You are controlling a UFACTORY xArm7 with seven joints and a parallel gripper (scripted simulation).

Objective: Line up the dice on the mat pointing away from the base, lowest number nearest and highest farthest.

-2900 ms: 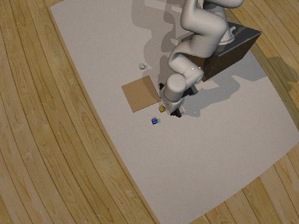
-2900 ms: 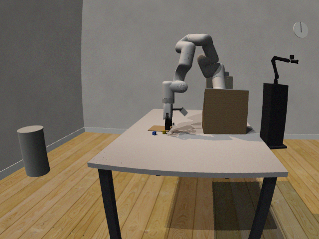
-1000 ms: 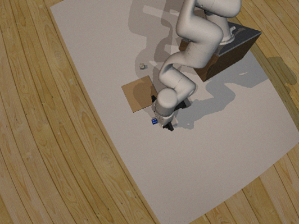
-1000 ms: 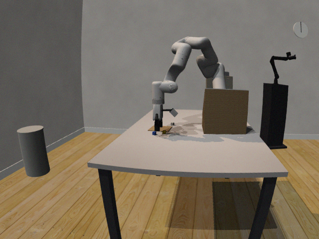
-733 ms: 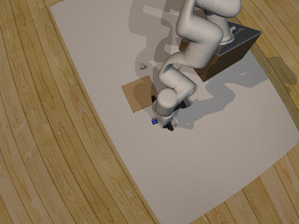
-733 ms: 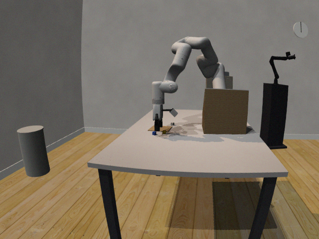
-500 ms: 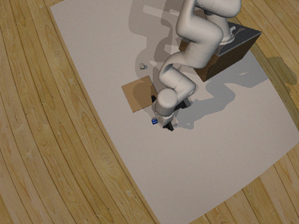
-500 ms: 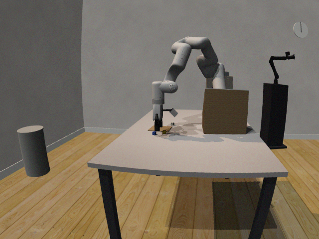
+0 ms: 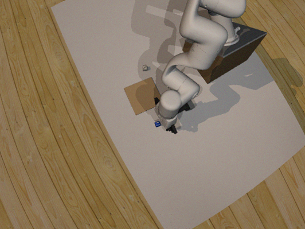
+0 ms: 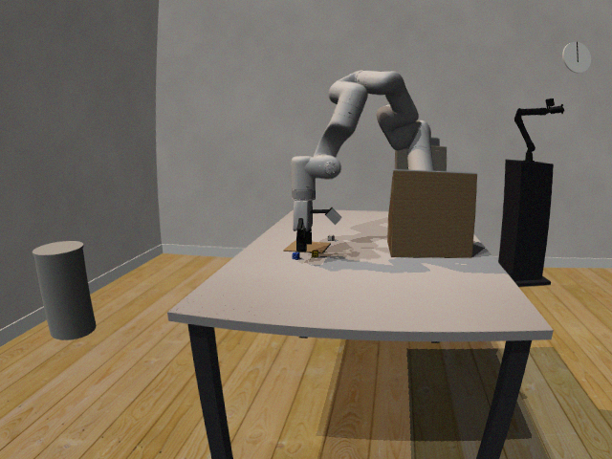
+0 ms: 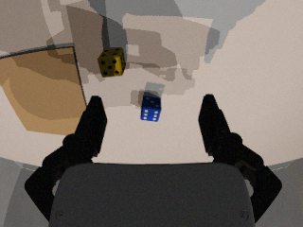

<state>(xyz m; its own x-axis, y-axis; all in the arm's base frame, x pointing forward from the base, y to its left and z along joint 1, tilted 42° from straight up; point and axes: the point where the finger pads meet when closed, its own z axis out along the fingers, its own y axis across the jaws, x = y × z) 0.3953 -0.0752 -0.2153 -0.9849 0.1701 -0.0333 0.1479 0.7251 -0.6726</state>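
Observation:
A blue die (image 9: 157,123) (image 10: 295,255) (image 11: 151,109) lies on the table, off the brown mat (image 9: 137,97) (image 10: 319,245) (image 11: 38,91). My gripper (image 11: 151,107) (image 10: 300,241) is open and empty. It hangs low over the blue die, one finger on each side, not touching it. A yellow die (image 11: 112,62) (image 10: 315,253) lies on the table just beside the mat's edge; the arm hides it in the top view. A small grey die (image 9: 145,67) (image 10: 331,237) lies on the table beyond the mat's far corner.
The brown box (image 9: 232,63) (image 10: 432,219) that bears the arm's base stands at the right side of the white table (image 9: 196,177) (image 10: 345,296). A black stand (image 10: 526,217) stands right of the table and a grey cylinder (image 10: 64,289) on the floor to the left.

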